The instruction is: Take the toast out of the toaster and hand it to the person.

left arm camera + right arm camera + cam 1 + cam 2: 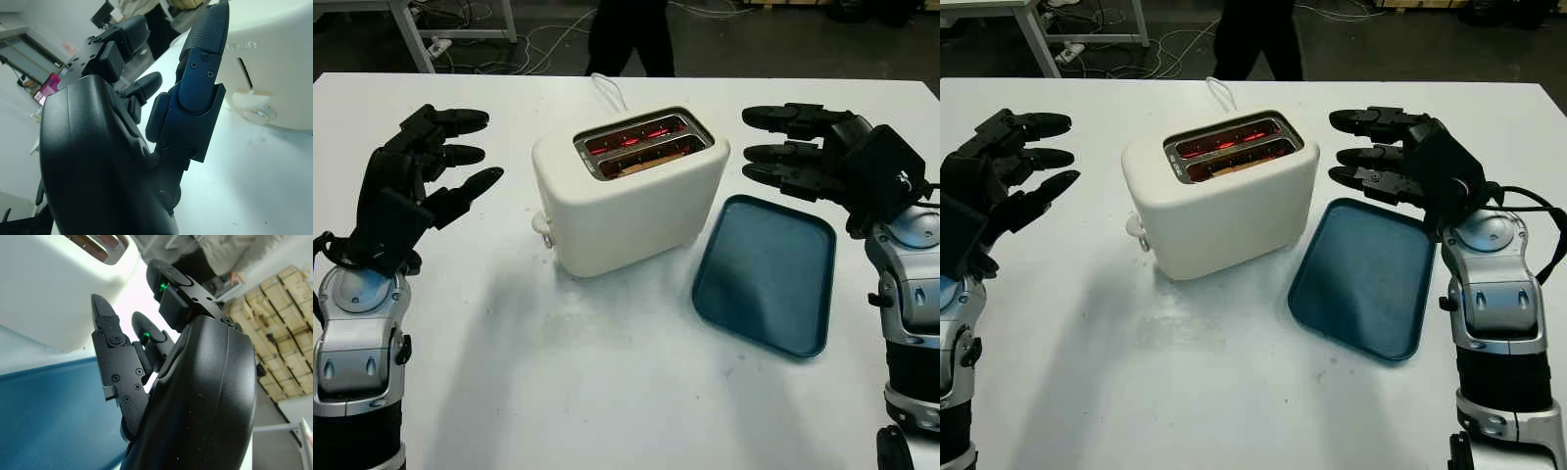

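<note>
A cream two-slot toaster stands at the middle of the white table, its slots glowing red inside. A brown slice of toast sits low in the near slot. My left hand hangs open to the left of the toaster, a hand's width away from it. My right hand is open just right of the toaster, above the far corner of the blue tray. A person in dark trousers stands beyond the table's far edge.
The blue tray lies flat to the right of the toaster. A white cord runs from the toaster's back toward the far edge. A white table leg and cables are on the floor behind.
</note>
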